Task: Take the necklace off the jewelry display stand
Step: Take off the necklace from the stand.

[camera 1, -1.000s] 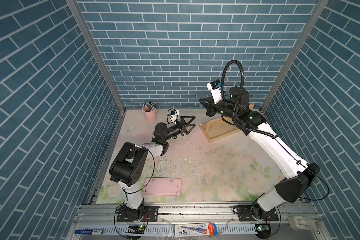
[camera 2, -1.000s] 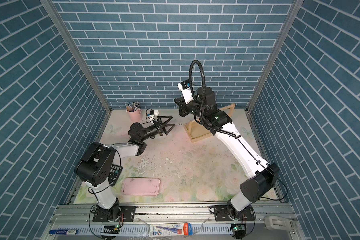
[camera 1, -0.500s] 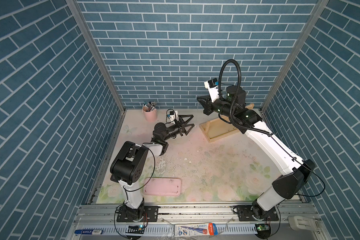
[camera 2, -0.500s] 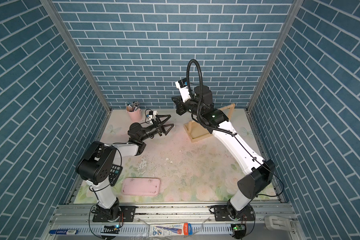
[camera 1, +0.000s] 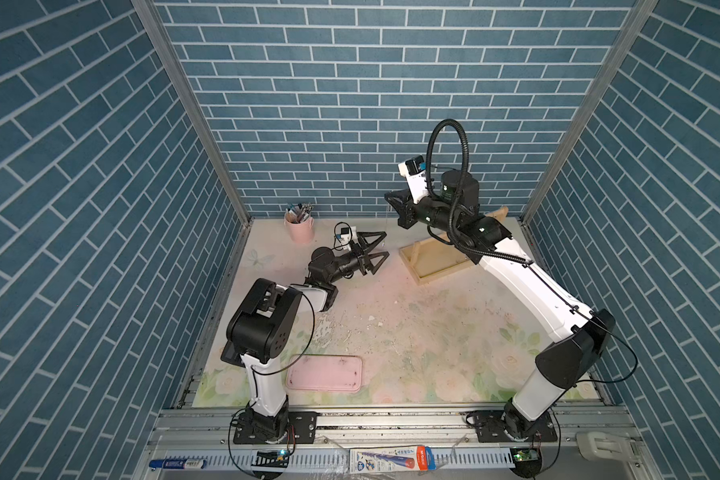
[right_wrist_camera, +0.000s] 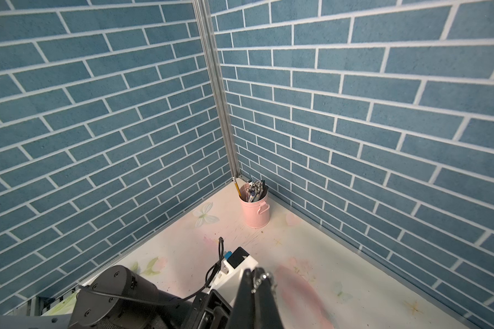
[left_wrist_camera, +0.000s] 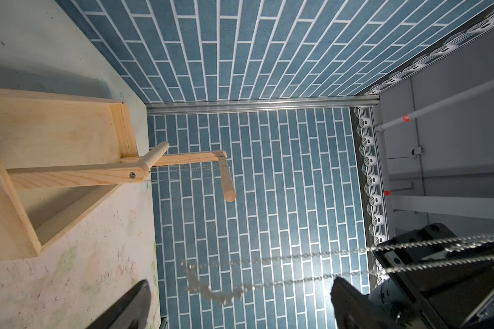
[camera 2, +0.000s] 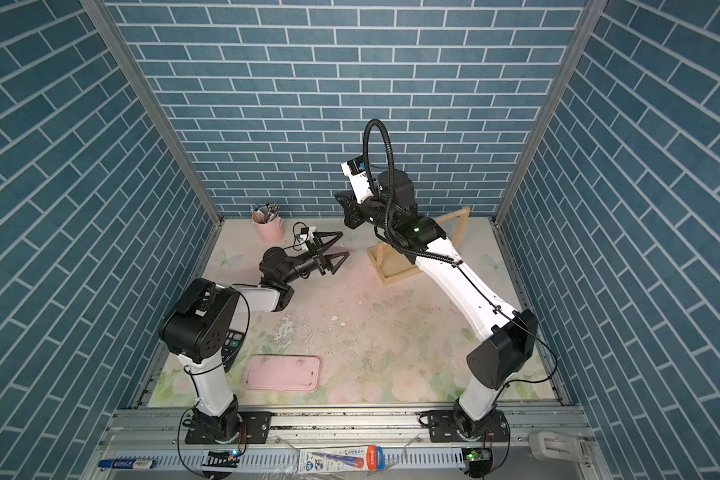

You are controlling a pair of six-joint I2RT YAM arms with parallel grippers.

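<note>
The pale wooden jewelry display stand (camera 1: 409, 261) (camera 2: 377, 262) (left_wrist_camera: 54, 136) sits at the back right of the table. My right gripper (camera 1: 390, 200) (camera 2: 340, 200) (right_wrist_camera: 257, 275) is raised left of the stand, shut on the necklace (left_wrist_camera: 211, 293) (right_wrist_camera: 264, 277), a thin silver chain that hangs free of the stand. The chain's lower end, a blurred cluster, lies between the spread fingers of my left gripper (camera 1: 385, 245) (camera 2: 344, 244) (left_wrist_camera: 238, 287), which is open and touches nothing. In the left wrist view another thin chain (left_wrist_camera: 183, 172) hangs from the stand's top bar (left_wrist_camera: 226, 176).
A pink pen cup (camera 1: 299, 227) (camera 2: 269, 227) (right_wrist_camera: 254, 209) stands in the back left corner. A flat pink tray (camera 1: 324, 372) (camera 2: 282, 372) lies near the front edge. Blue brick walls close in the back and both sides.
My right gripper has moved a little to the left, away from the stand, still shut on the necklace. The left gripper has stayed open and barely moved.
</note>
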